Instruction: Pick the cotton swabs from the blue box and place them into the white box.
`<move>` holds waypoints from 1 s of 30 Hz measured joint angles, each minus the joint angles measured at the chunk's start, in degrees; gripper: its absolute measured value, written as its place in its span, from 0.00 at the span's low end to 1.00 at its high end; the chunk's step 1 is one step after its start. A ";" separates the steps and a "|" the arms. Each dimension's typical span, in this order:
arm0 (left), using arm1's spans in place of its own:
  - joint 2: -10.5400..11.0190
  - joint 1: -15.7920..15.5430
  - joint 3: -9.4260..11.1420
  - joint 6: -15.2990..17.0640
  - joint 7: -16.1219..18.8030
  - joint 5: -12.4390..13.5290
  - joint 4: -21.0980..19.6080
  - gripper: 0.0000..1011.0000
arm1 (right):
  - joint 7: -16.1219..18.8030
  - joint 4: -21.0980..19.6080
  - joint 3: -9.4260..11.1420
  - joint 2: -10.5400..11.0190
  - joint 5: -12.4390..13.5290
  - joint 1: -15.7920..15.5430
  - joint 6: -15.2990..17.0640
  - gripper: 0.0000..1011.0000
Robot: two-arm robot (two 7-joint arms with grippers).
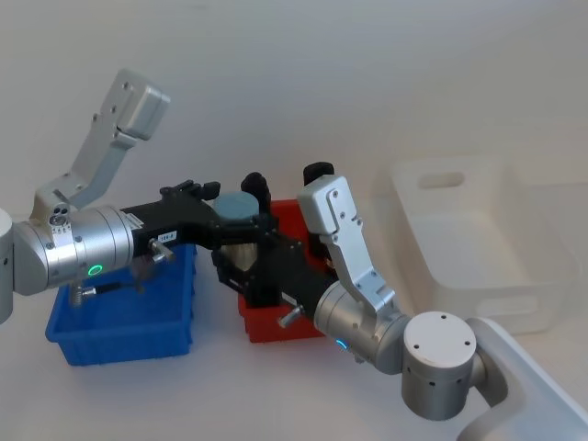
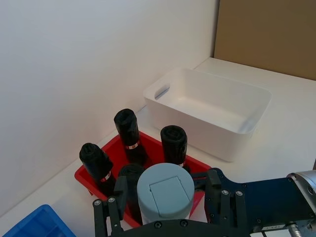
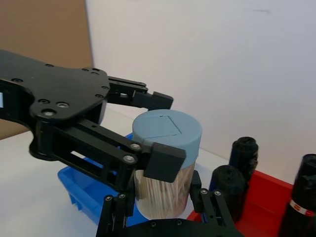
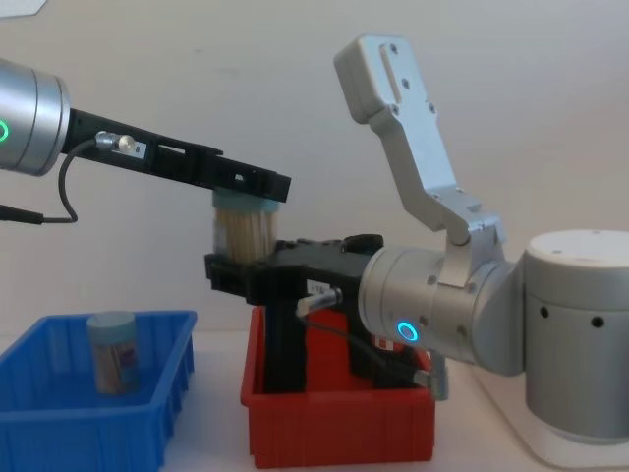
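Note:
A cotton swabs jar (image 4: 243, 224) with a pale blue lid (image 1: 237, 207) hangs in the air above the red bin. My left gripper (image 4: 246, 187) is open at its lid, reaching in from the left. My right gripper (image 4: 241, 270) is shut on the jar's lower body from the right; the right wrist view has its fingers (image 3: 116, 207) tight against the jar (image 3: 165, 148). Another swab jar (image 4: 110, 349) stands upright in the blue box (image 4: 88, 433). The white box (image 1: 478, 285) sits to the right, and nothing lies in it in the left wrist view (image 2: 197, 128).
A red bin (image 4: 334, 433) stands between the blue and white boxes, holding several upright black rolls (image 2: 127, 128) with red-white labels. Both arms crowd the space over the red bin. A wall runs close behind the table.

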 joint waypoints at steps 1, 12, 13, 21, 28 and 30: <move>0.00 0.00 0.00 0.00 0.00 0.00 0.00 0.99 | -0.53 -0.16 -0.01 0.03 -0.08 -0.09 0.00 0.63; 0.00 0.00 0.00 0.00 0.00 0.00 0.00 0.99 | -7.42 -4.19 0.50 1.35 -1.33 -2.27 0.24 0.63; 0.00 0.00 0.00 0.00 0.00 0.00 0.00 0.99 | -8.40 -5.05 0.71 1.73 -1.43 -2.71 0.25 0.63; 0.00 0.00 0.00 0.00 0.00 0.00 0.00 0.99 | -13.37 -11.31 2.86 5.14 -0.86 -6.10 0.08 0.63; 0.00 0.00 0.00 0.00 0.00 0.00 0.00 0.99 | -16.93 -15.80 5.41 8.57 1.28 -8.96 -0.06 0.63; 0.00 0.00 0.00 0.00 0.00 0.00 0.00 0.99 | -18.03 -16.90 6.36 9.74 2.15 -9.80 -0.06 0.63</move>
